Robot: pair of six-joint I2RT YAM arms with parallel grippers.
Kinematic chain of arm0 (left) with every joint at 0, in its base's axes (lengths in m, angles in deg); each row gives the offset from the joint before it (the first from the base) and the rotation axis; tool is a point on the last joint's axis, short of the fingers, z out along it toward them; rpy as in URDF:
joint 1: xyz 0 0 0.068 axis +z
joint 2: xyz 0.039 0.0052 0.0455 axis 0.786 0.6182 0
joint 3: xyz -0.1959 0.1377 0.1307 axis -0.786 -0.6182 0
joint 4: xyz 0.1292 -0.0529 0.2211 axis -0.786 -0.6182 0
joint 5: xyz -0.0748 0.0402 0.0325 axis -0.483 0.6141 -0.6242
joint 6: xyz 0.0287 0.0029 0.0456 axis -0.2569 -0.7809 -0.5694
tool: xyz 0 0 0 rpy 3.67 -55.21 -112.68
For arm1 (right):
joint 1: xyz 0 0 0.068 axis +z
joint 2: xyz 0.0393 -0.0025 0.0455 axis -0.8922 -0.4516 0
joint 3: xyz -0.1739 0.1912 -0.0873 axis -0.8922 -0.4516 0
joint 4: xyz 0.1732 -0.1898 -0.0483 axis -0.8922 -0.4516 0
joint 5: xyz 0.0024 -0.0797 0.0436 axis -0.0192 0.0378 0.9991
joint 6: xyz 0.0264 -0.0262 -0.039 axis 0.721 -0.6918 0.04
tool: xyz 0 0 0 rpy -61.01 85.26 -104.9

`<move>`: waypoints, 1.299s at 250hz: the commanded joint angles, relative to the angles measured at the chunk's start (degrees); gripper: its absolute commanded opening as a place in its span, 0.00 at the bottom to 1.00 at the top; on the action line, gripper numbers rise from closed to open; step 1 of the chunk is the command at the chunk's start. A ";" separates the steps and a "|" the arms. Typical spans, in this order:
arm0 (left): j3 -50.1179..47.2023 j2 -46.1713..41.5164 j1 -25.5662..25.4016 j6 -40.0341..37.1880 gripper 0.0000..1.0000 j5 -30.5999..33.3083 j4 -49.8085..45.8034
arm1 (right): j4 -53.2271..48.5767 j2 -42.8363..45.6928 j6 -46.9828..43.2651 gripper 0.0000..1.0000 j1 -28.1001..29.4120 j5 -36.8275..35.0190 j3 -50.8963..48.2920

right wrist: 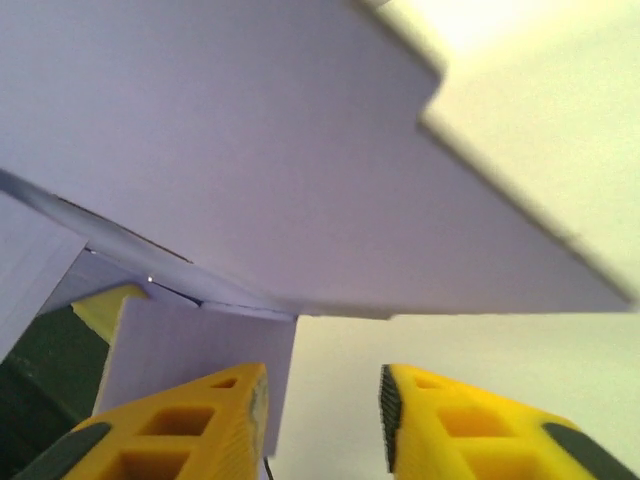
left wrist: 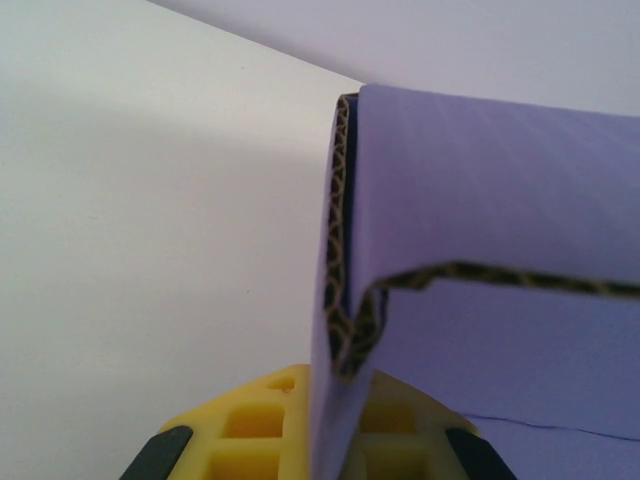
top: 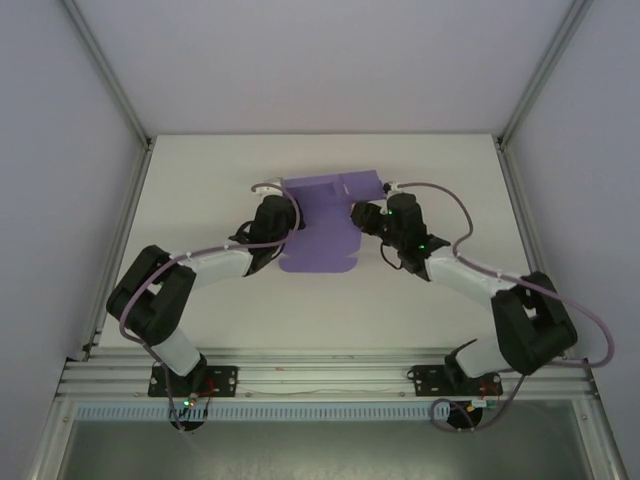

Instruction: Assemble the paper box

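Centre of table (top: 200, 180), slightly toward the far side: paper box (top: 318, 225), purple card, one item. It is a die-cut sheet with several flaps, not yet closed into a box shape. The main panel lies flat and reaches toward the near side, ending in a notched tab. The strip along the far edge looks paler and seems raised, though the overhead view does not settle its angle.

Left edge of sheet: the left wrist view shows the paper box (left wrist: 480, 200) with a flap folded upright. Its brown corrugated core shows along the cut edges.

Left gripper (top: 288, 215): clamped on that upright flap. The card passes between its yellow fingers (left wrist: 250, 425).

Right gripper (top: 358, 215): at the right edge of the sheet. Its jaws are parted, with bare table showing in the gap between them (right wrist: 322, 410). A purple flap (right wrist: 200, 340) stands just beside its left finger; whether they touch cannot be told.

Hard to make out: both sets of fingertips are hidden under the wrists from above. The right wrist view shows the paper box (right wrist: 220, 150) close and blurred overhead, cut off at the picture's edges. A dark shape at its lower left is unidentifiable.
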 commanded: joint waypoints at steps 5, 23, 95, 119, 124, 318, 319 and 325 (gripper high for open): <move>0.23 -2.96 1.07 -2.15 0.00 -2.29 -0.58 | -9.85 8.56 -3.93 0.49 -1.32 -5.78 -1.76; 0.04 -3.14 1.55 -3.18 0.00 -4.61 -1.50 | -13.07 12.93 -7.71 0.56 -2.02 -6.67 -2.69; 2.36 -3.00 2.02 -7.54 0.00 -12.89 -6.87 | -25.62 19.98 -27.05 0.84 -5.57 -3.46 2.82; 2.73 -3.13 2.01 -8.32 0.00 -13.05 -8.13 | -26.68 17.01 -30.55 0.85 -5.94 0.47 5.75; 2.73 -3.06 2.03 -8.40 0.00 -13.31 -8.20 | -26.73 16.28 -31.09 0.84 -5.95 1.16 6.36; 4.26 -2.64 1.90 -8.48 0.00 -15.18 -8.38 | -31.44 2.27 -31.21 0.20 -6.09 3.28 16.00; 4.23 -2.62 1.93 -8.49 0.00 -15.13 -8.43 | -31.48 2.18 -31.18 0.20 -6.09 3.08 16.04; 4.40 -2.53 1.96 -8.66 0.00 -14.95 -8.56 | -31.95 1.65 -30.90 0.15 -6.06 1.66 16.45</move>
